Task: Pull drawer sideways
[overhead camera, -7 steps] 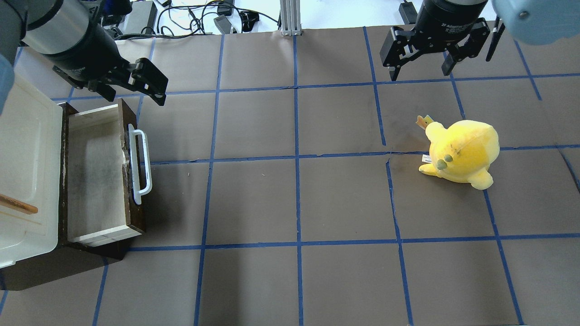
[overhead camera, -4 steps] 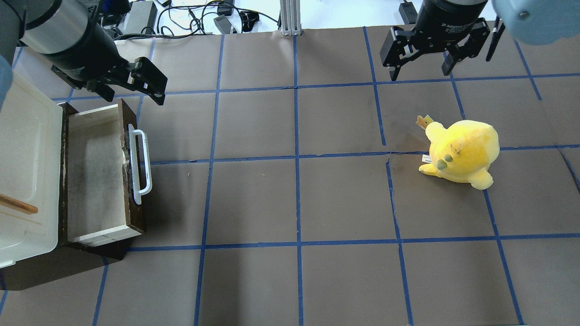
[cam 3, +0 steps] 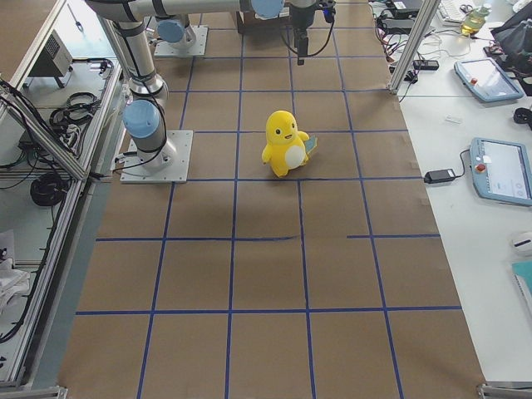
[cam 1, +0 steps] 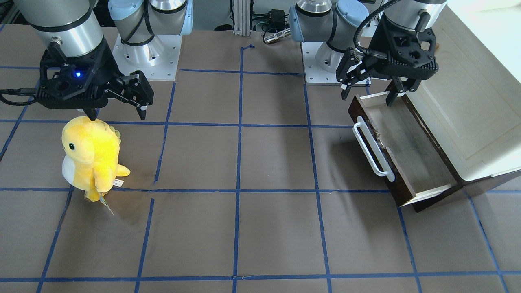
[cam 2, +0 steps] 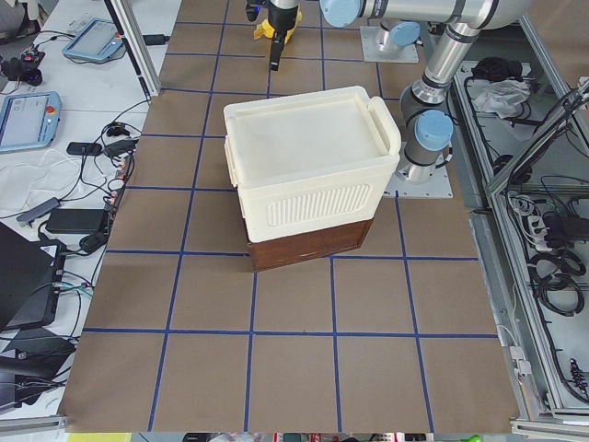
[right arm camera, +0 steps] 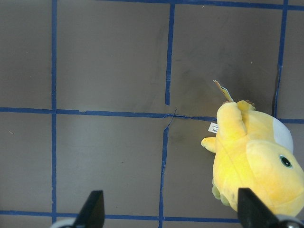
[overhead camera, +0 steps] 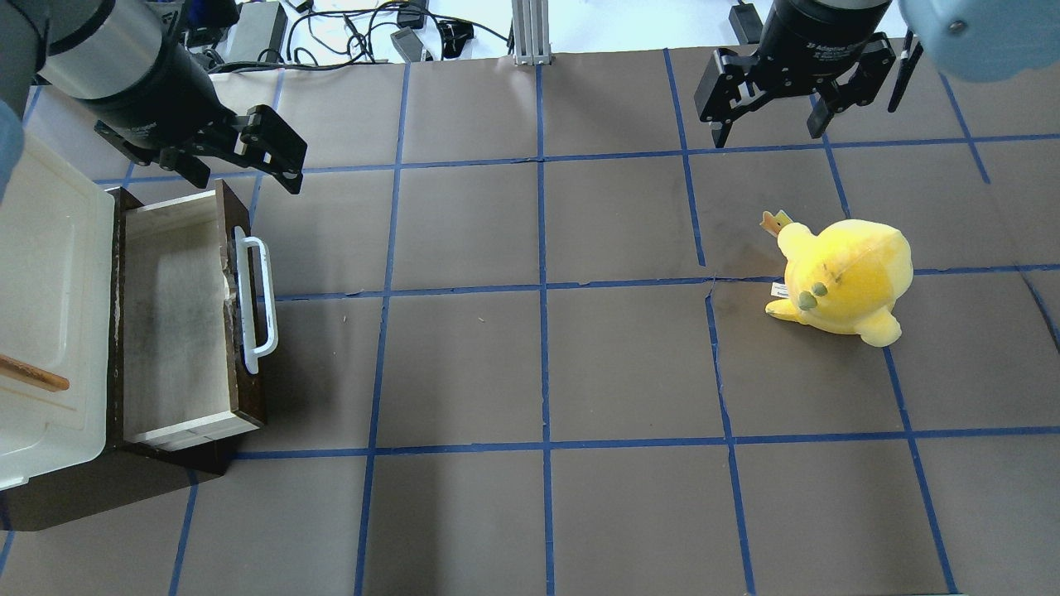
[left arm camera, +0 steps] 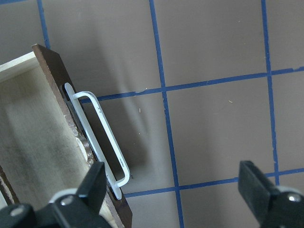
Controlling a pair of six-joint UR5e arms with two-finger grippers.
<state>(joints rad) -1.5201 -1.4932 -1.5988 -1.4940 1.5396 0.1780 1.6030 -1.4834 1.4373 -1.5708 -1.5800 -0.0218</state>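
Note:
The drawer [overhead camera: 178,323] has a dark brown front, a long white bar handle [overhead camera: 255,302] and a greyish inside. It stands pulled out from under the cream cabinet [overhead camera: 50,281]. It also shows in the front view [cam 1: 411,146], and its handle shows in the left wrist view [left arm camera: 99,137]. My left gripper [overhead camera: 244,175] is open and empty. It hovers above the drawer's far corner [cam 1: 367,97], clear of the handle. My right gripper [overhead camera: 768,136] is open and empty, far from the drawer.
A yellow plush toy [overhead camera: 845,277] stands on the brown mat below my right gripper [cam 1: 118,117]. The cabinet door carries a small brown wooden handle [overhead camera: 33,374]. Cables lie beyond the mat's far edge [overhead camera: 356,33].

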